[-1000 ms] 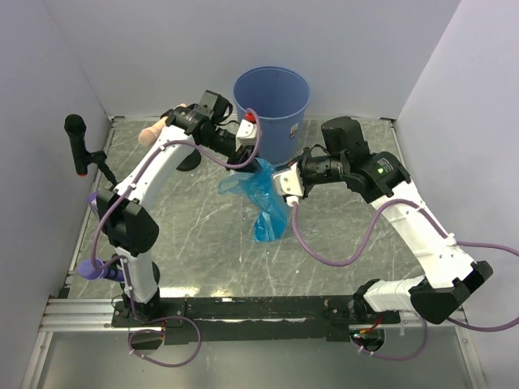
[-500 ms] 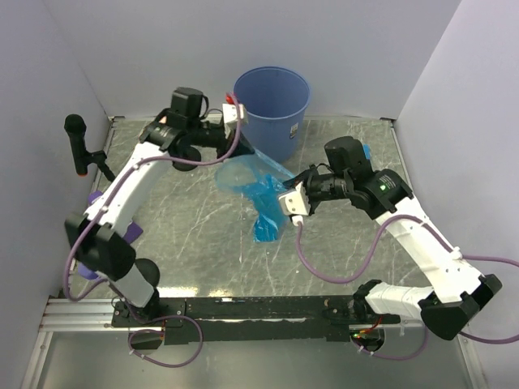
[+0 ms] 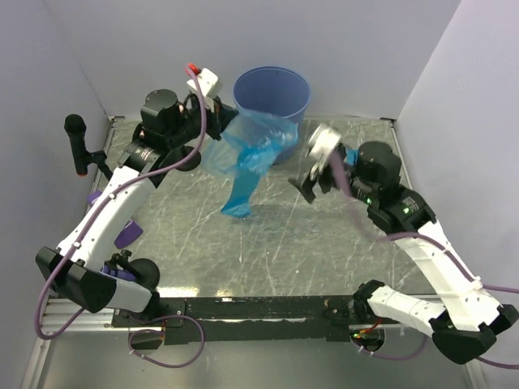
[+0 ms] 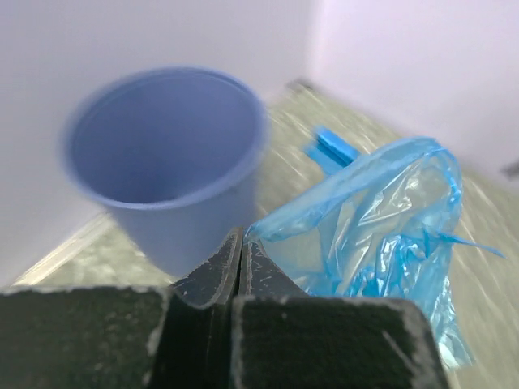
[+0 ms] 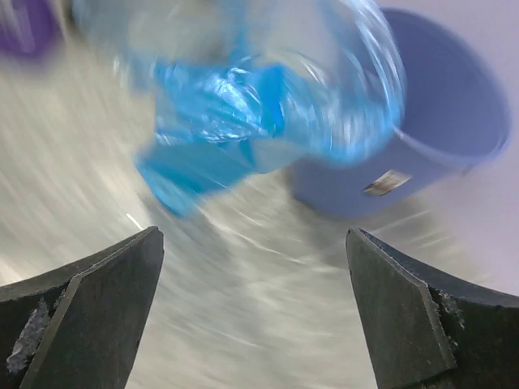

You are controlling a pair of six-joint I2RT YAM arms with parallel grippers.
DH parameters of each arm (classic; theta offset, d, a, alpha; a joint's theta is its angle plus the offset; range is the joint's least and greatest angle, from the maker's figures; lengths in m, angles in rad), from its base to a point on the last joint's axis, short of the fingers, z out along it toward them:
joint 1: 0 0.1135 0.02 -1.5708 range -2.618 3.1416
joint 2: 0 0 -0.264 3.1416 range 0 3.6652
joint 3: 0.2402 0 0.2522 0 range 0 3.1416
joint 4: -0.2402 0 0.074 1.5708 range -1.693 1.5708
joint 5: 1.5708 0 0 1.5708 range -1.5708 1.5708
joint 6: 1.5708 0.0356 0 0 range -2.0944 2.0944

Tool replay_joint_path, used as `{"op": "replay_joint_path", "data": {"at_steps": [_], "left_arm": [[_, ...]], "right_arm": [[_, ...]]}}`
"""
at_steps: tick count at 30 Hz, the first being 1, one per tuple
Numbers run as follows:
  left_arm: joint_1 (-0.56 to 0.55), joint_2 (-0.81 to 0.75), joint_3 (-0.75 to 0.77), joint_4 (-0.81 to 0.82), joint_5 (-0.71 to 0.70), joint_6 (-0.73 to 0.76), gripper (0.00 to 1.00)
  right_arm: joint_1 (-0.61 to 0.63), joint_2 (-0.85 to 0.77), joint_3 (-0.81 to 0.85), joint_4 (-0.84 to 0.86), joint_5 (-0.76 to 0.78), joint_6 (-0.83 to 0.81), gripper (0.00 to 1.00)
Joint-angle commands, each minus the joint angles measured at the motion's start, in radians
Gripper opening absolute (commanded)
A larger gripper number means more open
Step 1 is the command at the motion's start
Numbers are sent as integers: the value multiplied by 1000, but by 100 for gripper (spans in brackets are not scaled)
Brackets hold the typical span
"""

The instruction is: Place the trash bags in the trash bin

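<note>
transfer step, bag lifted and not yet dropped. the left claw (image 4: 242,250) is shut tight on a pinch of film at the upper edge of the trash bag (image 3: 253,147), which hangs below it as a loose, crumpled blue sheet, with its tail trailing toward the middle of the bench (image 3: 203,243); whether the tail touches the bench cannot be told. the trash bin (image 3: 306,89) stands upright at the middle of the far edge, mouth open, and in the top view the bag's upper folds overlap its near left side, outside the rim. the right claw (image 5: 253,243) is spread wide and holds nothing, well clear of the bag on the right half of the bench; its view is blurred. a small blue packet (image 4: 331,148) lies on the bench beyond the bag, probably a second bag. judged next move: carry the pinch over the rim until the film hangs inside the mouth, then release; the limp tail may catch on the rim.
</note>
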Motion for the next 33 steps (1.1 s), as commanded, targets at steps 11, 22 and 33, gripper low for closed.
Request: {"op": "replay_joint_path", "data": {"at_steps": [11,22,33], "left_arm": [[-54,-71,-24,220,-322,-189,1],[-68,-96,-38,200,-272,-195,1],[-59,-143,-67,162,-333,-50,1]], "right_arm": [[-147,256,144,350,-206,1050,100],[-176,446,198,593,-323,1234,97],[-251,436,161,369,-298,973,0]]}}
